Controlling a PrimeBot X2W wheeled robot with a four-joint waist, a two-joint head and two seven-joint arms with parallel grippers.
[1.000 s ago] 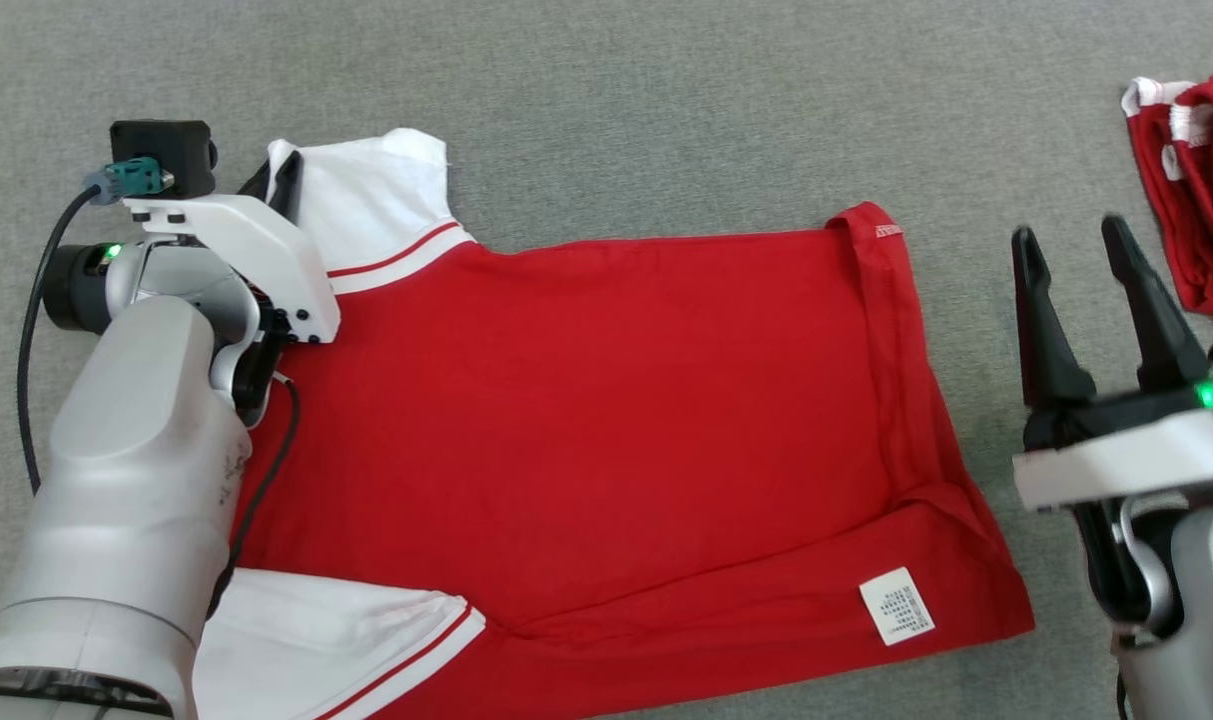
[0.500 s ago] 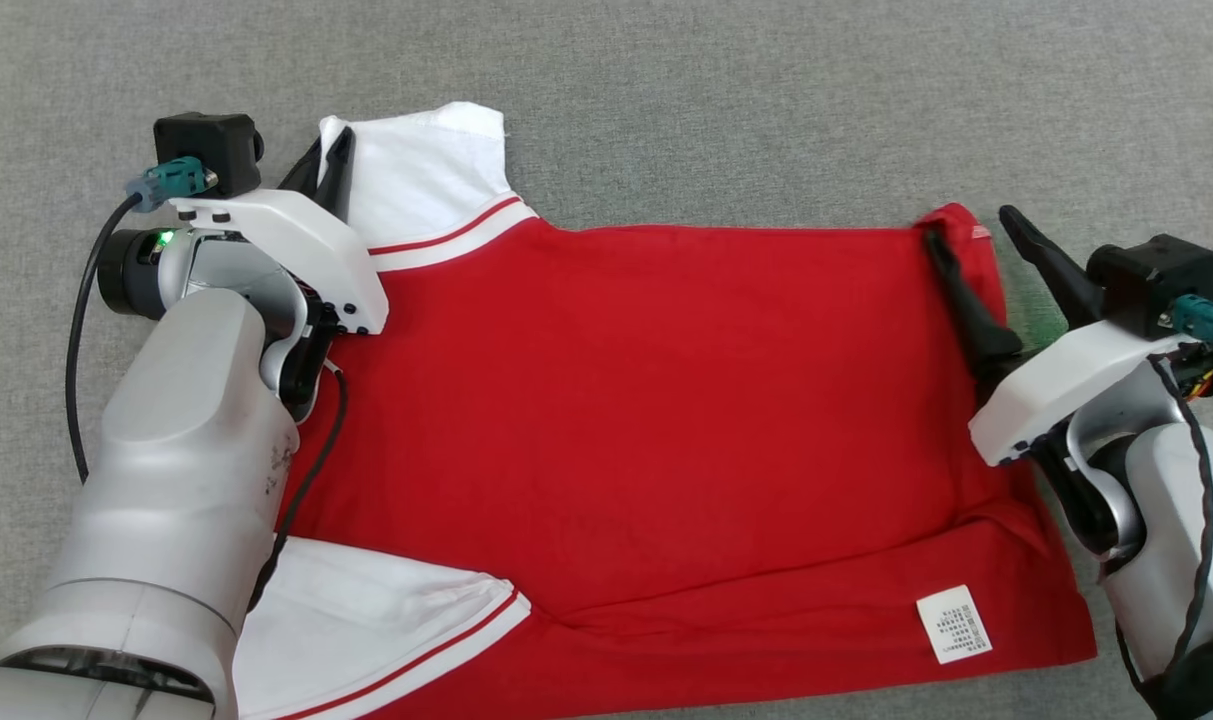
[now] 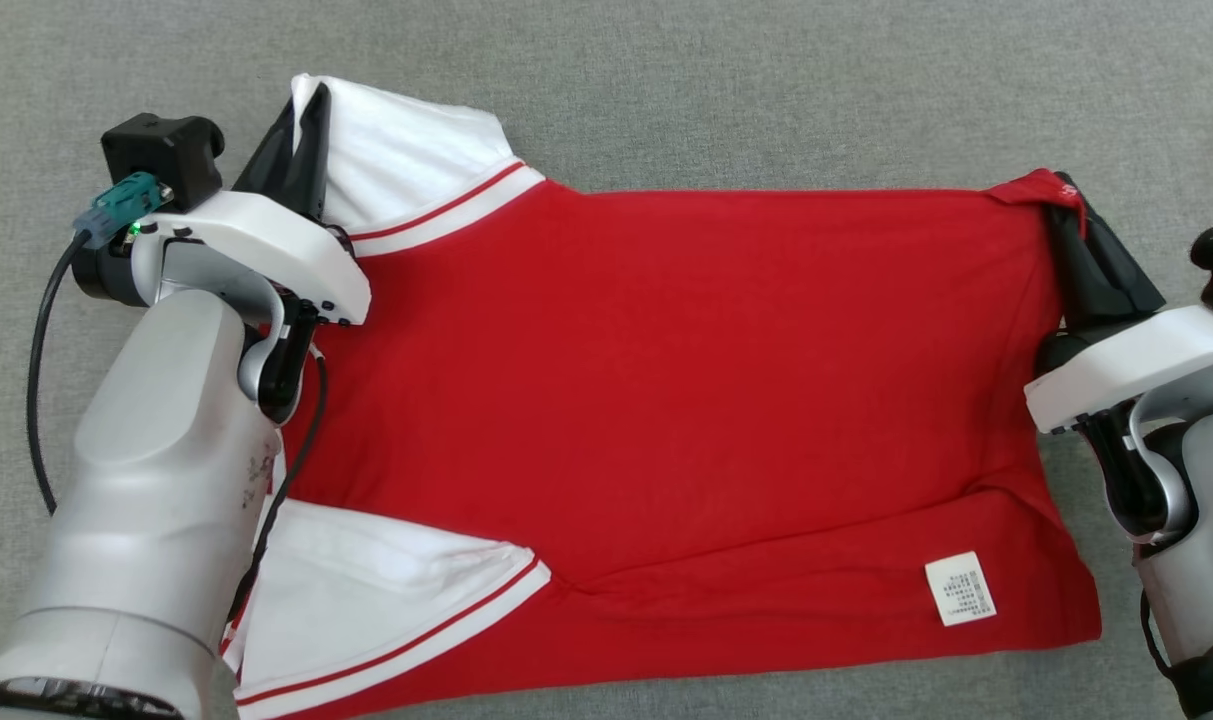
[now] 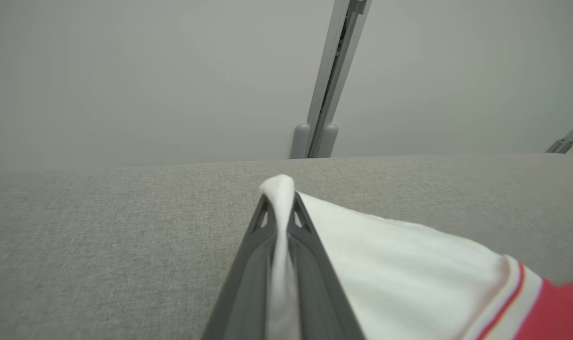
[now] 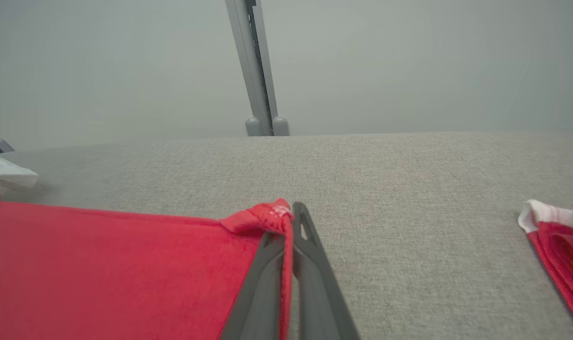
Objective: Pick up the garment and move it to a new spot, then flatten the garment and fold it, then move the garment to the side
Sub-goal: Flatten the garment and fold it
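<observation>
Head view: left gripper, upper left, pinches the white sleeve of the red T-shirt; right gripper, upper right, pinches the hem corner. Lift both evenly, keeping that edge taut.

Looks like a robot test room or lab rather than a home. Has a broad surface covered in grey woven cloth, backed on the far side by a plain pale grey wall. Shows a grey metal upright rail on two rounded feet at the far edge, and a slanted strut further right. Carries a red shirt with white sleeves spread flat, and a second red-and-white garment bunched at the right.
</observation>
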